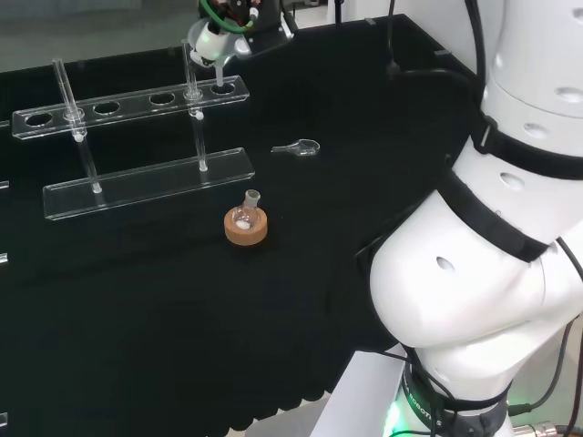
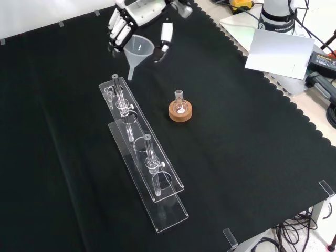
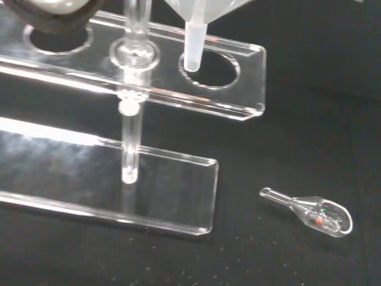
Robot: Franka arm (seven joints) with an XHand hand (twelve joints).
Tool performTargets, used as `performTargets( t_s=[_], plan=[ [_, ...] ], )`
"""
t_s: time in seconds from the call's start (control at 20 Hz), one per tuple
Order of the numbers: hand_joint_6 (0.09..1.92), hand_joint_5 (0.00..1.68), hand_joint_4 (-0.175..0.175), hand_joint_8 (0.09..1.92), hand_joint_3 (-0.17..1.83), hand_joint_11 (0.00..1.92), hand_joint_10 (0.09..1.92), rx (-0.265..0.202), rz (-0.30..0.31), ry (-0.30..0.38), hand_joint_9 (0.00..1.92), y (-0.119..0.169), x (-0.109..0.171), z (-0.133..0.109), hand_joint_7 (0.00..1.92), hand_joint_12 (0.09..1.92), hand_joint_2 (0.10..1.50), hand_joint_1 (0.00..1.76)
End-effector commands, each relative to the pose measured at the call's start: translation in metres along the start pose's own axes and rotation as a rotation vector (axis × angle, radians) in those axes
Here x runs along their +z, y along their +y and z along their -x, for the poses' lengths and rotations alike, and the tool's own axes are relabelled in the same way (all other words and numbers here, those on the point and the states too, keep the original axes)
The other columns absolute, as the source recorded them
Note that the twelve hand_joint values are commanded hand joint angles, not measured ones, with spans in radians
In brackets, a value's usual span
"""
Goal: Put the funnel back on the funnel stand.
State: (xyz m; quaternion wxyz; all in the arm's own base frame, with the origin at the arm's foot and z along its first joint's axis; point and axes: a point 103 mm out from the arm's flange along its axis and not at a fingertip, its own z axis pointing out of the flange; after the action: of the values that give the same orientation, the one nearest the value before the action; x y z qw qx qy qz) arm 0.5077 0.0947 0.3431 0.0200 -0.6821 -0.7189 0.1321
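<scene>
The hand (image 2: 137,16) is gripping the funnel (image 2: 138,52), its fingers curled round the cone, hovering its stem over the end hole of the funnel stand (image 2: 142,152), far left in the front view. A stem drifting off-centre could be catching the rim (image 3: 209,70) and tipping the stand.

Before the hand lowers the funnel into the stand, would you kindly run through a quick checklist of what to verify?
1. Funnel held by the hand: ok.
2. Funnel's stem tip over the end hole of the funnel stand: ok in the wrist view.
3. Stem still above the rack, not yet in the hole: ok.
4. End hole free: ok.
5. Flask on cork ring apart from the stand: ok.
6. Funnel upright: cannot tell exactly.
</scene>
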Motion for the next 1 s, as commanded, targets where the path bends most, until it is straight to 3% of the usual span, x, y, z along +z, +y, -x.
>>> performTargets(
  t_s=[0.05,1.0],
  plan=[
    [0.62,0.69,0.028,0.68,0.48,0.68,0.48,0.012,0.008,0.009,0.8,0.026,0.006,0.017,0.43,1.23,0.81,0.78],
    [0.63,0.69,0.025,0.68,0.48,0.69,0.49,-0.004,-0.03,0.028,0.8,0.051,0.028,0.02,0.43,1.23,0.82,0.79]
  ],
)
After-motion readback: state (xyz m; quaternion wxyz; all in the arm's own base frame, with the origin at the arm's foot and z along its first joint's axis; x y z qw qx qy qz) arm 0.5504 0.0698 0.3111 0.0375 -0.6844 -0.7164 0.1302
